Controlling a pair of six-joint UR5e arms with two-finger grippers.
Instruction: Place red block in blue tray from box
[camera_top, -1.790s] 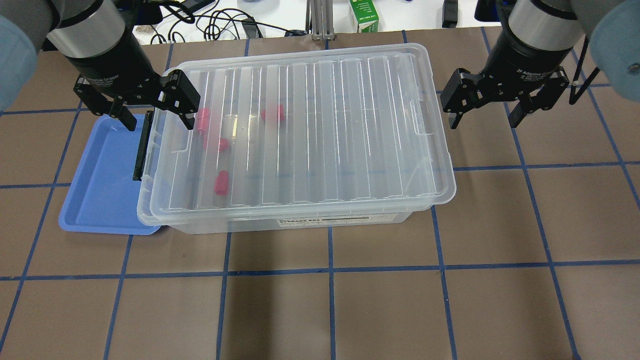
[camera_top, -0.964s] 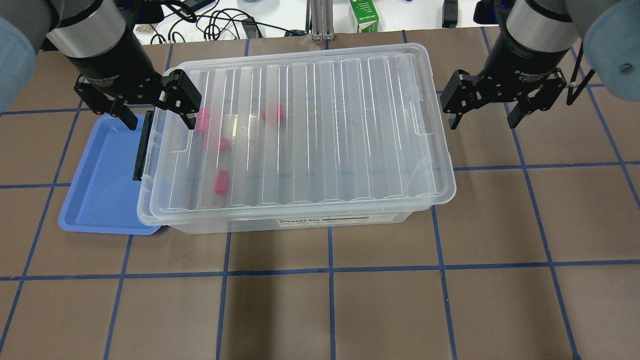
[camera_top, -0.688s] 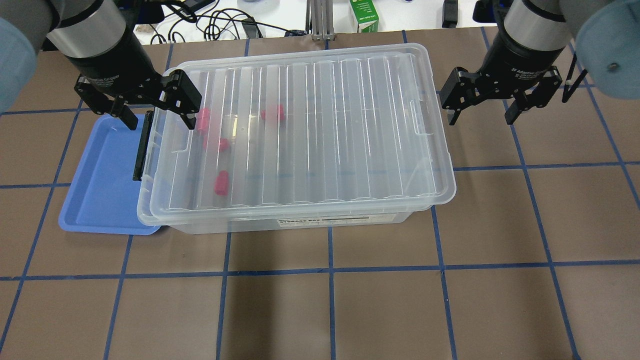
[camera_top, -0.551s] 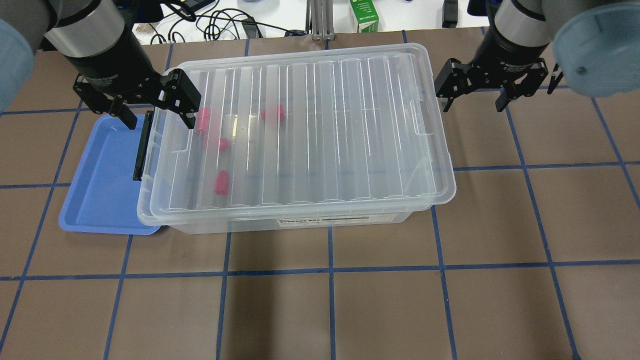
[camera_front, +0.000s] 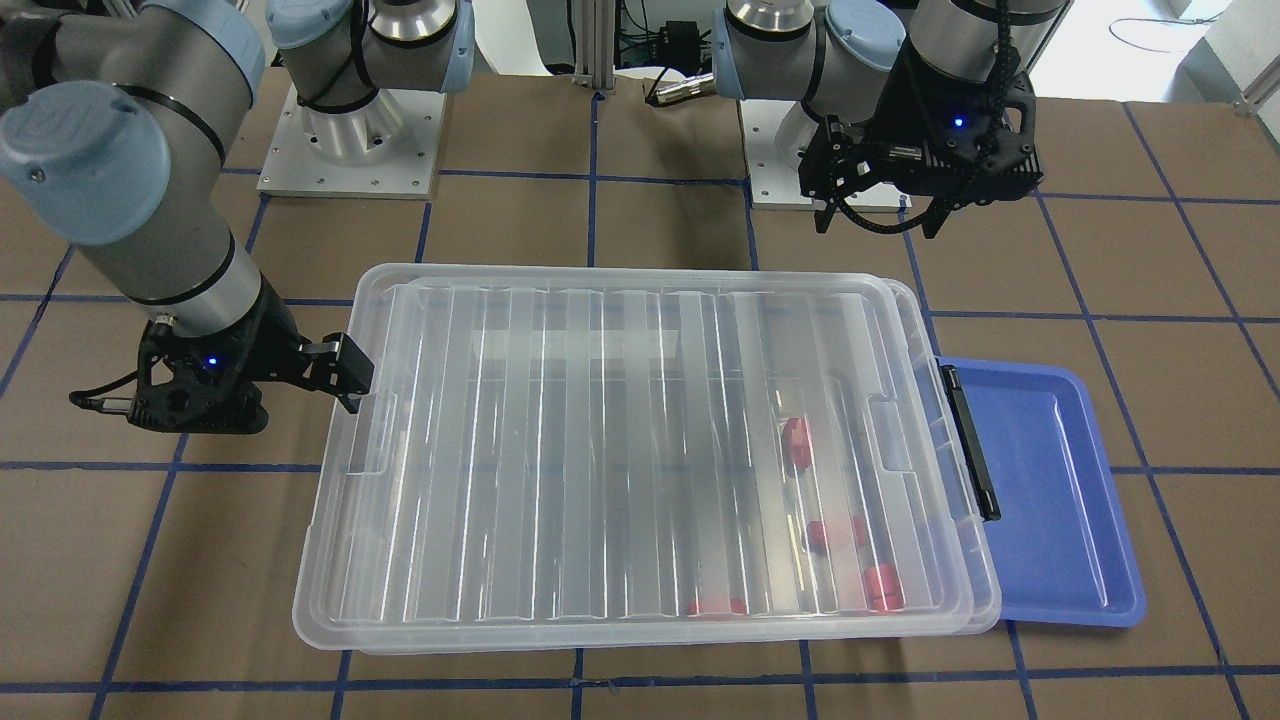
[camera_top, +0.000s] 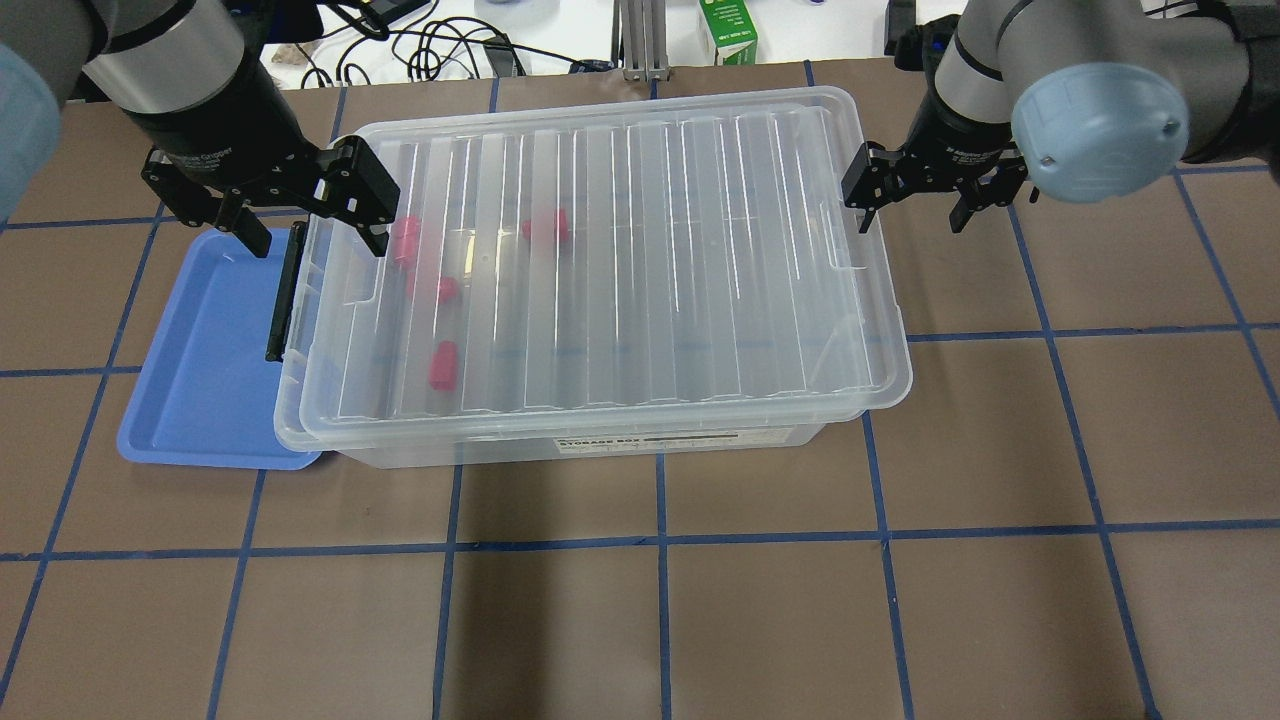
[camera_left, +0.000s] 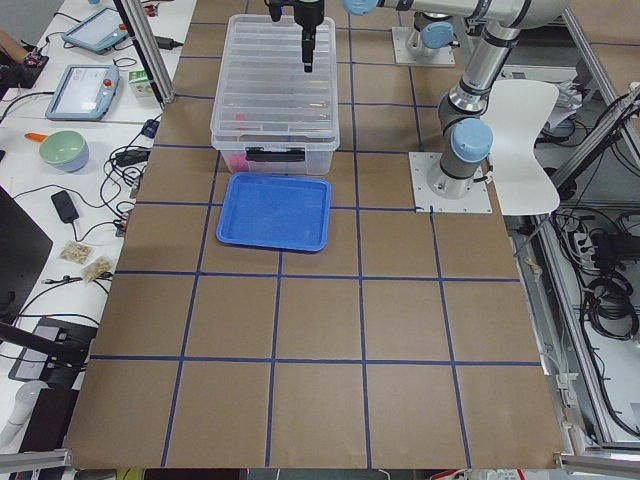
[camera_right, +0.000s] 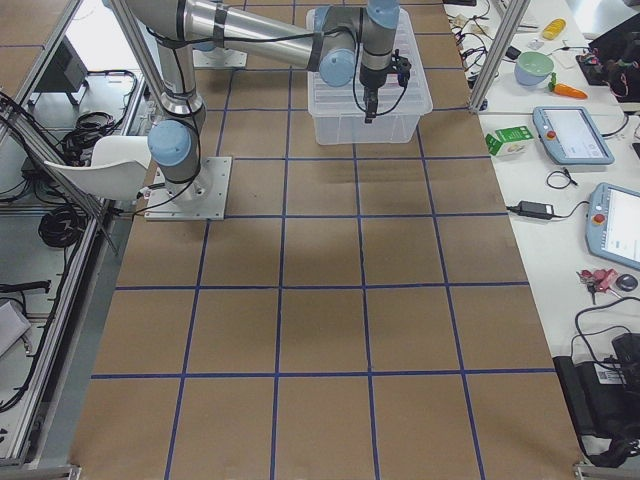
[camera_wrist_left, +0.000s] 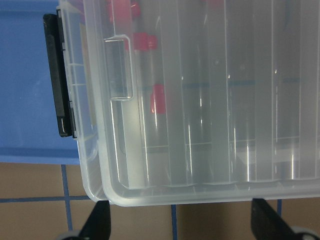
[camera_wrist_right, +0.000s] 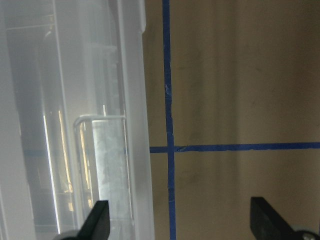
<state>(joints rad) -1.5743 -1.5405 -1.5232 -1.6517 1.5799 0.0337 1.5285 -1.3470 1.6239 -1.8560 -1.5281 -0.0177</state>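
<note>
- Box (camera_top: 600, 447) has its lid on; tray (camera_top: 200, 380) sits just beside its latch (camera_top: 283, 295) end.
- Red blocks (camera_top: 442, 364) are inside the box (four visible), near that end.
- Left gripper (camera_top: 320, 245): spread wide, above the latch.
- Right gripper (camera_top: 910, 222): spread wide, at the opposite end.

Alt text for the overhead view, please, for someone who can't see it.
A lidded clear box holding four red blocks sits mid-table, a blue tray at its left end. The left hand and right hand, both open, hover at its two ends.

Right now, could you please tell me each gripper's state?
Left gripper: open, holding nothing.
Right gripper: open, holding nothing.
</note>
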